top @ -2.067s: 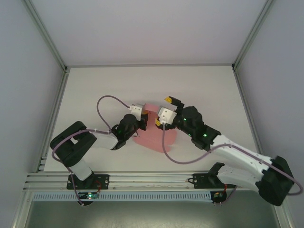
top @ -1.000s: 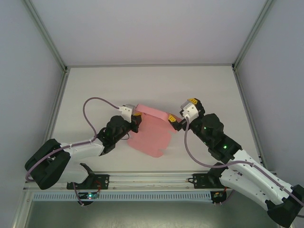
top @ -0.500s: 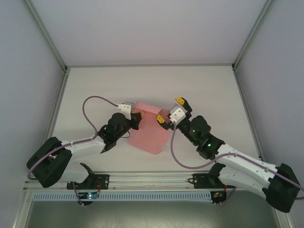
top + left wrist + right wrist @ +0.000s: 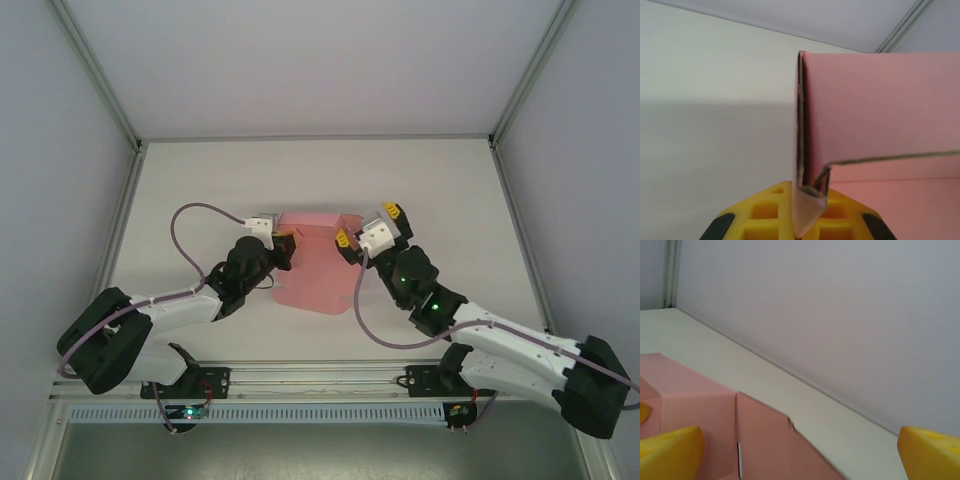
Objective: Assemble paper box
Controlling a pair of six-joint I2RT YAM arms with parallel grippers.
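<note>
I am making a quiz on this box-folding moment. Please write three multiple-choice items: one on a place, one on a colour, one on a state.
1. Where is the paper box?
A. at the far right corner
B. between the two arms' jaws
C. on the near rail

2. What colour is its card?
A. blue
B. green
C. pink

3. How do the left jaws stand?
A. shut on a folded box edge
B. wide open, clear of the box
C. shut on a cable

Key:
1 B: the top view shows it on the table between both arms.
2 C: every view shows pink card.
3 A: the left wrist view shows card pinched between the yellow fingers.
</note>
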